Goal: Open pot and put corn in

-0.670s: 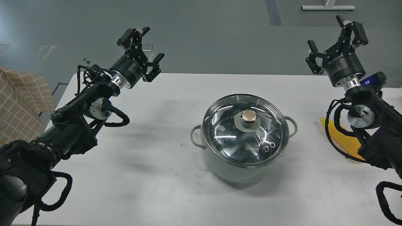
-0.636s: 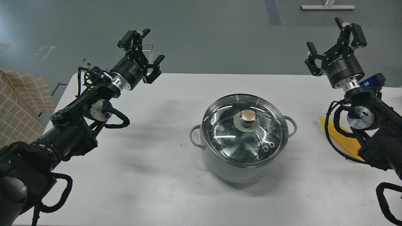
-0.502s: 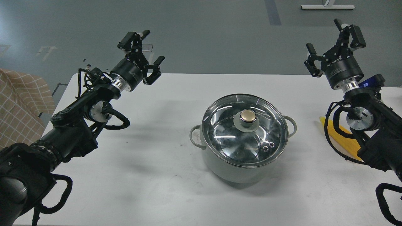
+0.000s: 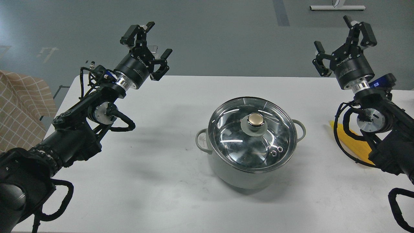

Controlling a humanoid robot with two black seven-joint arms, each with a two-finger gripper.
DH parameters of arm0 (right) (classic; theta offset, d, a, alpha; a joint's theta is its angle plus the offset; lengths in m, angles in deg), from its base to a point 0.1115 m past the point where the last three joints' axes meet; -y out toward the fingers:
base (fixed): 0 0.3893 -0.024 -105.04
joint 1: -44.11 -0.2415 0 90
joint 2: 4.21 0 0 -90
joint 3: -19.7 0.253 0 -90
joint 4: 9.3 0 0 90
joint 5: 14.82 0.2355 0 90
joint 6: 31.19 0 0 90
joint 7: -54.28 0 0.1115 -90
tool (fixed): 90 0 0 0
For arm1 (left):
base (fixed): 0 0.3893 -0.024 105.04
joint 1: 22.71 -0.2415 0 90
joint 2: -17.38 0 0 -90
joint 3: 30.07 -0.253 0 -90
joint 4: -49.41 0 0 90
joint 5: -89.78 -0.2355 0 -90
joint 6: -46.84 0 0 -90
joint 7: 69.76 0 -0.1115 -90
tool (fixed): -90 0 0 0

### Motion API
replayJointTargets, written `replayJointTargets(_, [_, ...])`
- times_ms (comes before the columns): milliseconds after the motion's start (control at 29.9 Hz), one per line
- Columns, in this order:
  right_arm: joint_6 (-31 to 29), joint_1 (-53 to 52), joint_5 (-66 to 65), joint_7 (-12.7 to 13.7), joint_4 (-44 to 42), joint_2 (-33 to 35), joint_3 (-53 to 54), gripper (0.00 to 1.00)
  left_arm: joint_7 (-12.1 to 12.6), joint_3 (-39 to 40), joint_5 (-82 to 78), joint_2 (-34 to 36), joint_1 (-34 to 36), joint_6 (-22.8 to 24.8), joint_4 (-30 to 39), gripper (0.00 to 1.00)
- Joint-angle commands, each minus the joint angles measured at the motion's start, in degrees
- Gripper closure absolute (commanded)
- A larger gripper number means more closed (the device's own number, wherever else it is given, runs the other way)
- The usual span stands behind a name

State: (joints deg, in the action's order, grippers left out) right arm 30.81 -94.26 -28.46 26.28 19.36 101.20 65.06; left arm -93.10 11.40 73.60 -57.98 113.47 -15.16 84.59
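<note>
The pot [image 4: 250, 161] stands on the white table [image 4: 161, 145], a little toward three o'clock from the table's middle, with one loop handle at its nine o'clock side and the other at its three o'clock side. A glass lid [image 4: 252, 134] covers its whole mouth, and the gold knob [image 4: 255, 120] sits at the lid's centre. Nothing touches the pot or the lid.

The corn [image 4: 355, 145] lies flat on the table at three o'clock from the pot, well apart from it, its pointed end toward eleven o'clock. The right arm and a loop of black cable [image 4: 339, 136] cross over it, so only part of the cob shows.

The left gripper [image 4: 147, 45] hangs in the air at ten o'clock from the pot, above the table's far edge, its fingers spread wide and holding nothing. The right gripper [image 4: 343, 40] hangs at two o'clock from the pot, past the far edge, likewise spread and empty. Both are well apart from the lid.

A checked cloth [image 4: 19, 110] shows at nine o'clock, off the table's edge. The grey floor [image 4: 226, 32] fills the twelve o'clock side.
</note>
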Motion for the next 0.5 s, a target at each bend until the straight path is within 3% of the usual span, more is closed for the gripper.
replayJointTargets(0, [0.0, -0.7, -0.5, 0.0, -1.0, 1.0, -0.2, 0.0, 0.5, -0.9, -0.3, 0.9, 0.8, 0.0, -1.2, 0.02])
replayJointTargets(234, [0.0, -1.0, -1.9, 0.0, -4.3, 3.2, -0.3, 0.0, -0.2, 0.1, 0.0, 2.2, 0.8, 0.0, -6.4, 0.02])
replayJointTargets(469, [0.0, -1.3, -1.9, 0.0, -5.8, 2.5, -2.3, 0.0, -0.1, 0.2, 0.3, 2.1, 0.7, 0.0, -6.6, 0.02])
